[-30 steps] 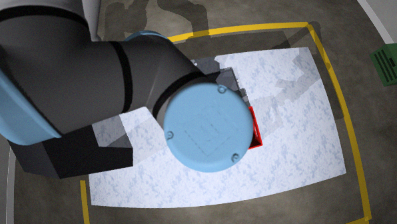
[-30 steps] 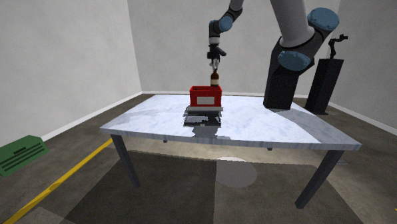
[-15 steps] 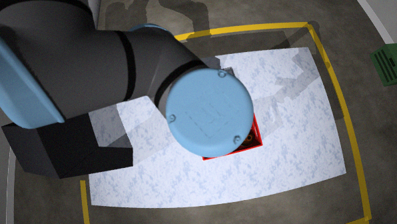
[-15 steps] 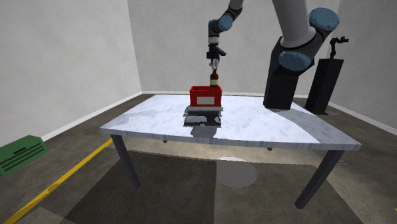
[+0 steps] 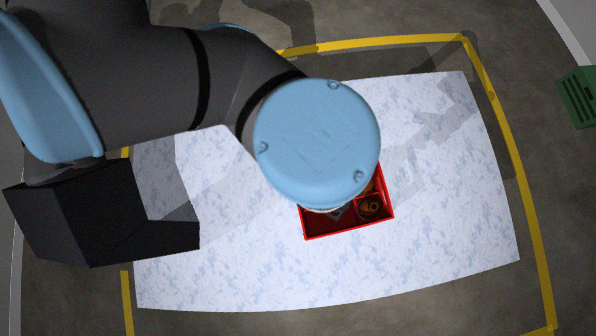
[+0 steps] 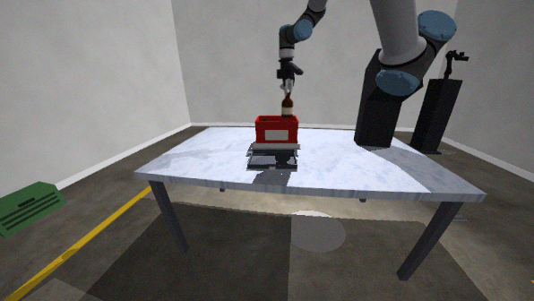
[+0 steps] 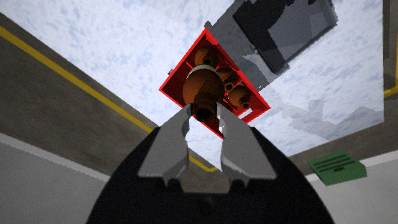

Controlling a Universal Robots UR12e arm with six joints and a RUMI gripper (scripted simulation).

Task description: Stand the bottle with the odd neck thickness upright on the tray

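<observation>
Brown glass: one bottle [image 6: 287, 107] is gripped by its neck between the closed fingers of the gripper [image 6: 287, 90] and hangs upright above the red crate [image 6: 276, 130]. In the exterior view its base is level with or just inside the crate's top rim; which of the two cannot be told. In the wrist view the bottle's mouth is seen between the two fingertips, the body directly over the crate.

The crate is seen toward the middle of the worktop [image 6: 358, 166], somewhat nearer the far edge than the near edge in the exterior view. Red dividers are visible inside it. Other brown bottles [image 7: 239, 96] are seen standing in its compartments; their count cannot be confirmed, since the held bottle and the arm cover part of the crate.

The grey tray [image 6: 272, 160] is seen just beside the crate, on the side facing the near edge of the worktop; whether they touch cannot be told.

A green object [image 6: 27, 210] is noted on the floor, well apart from the table.
</observation>
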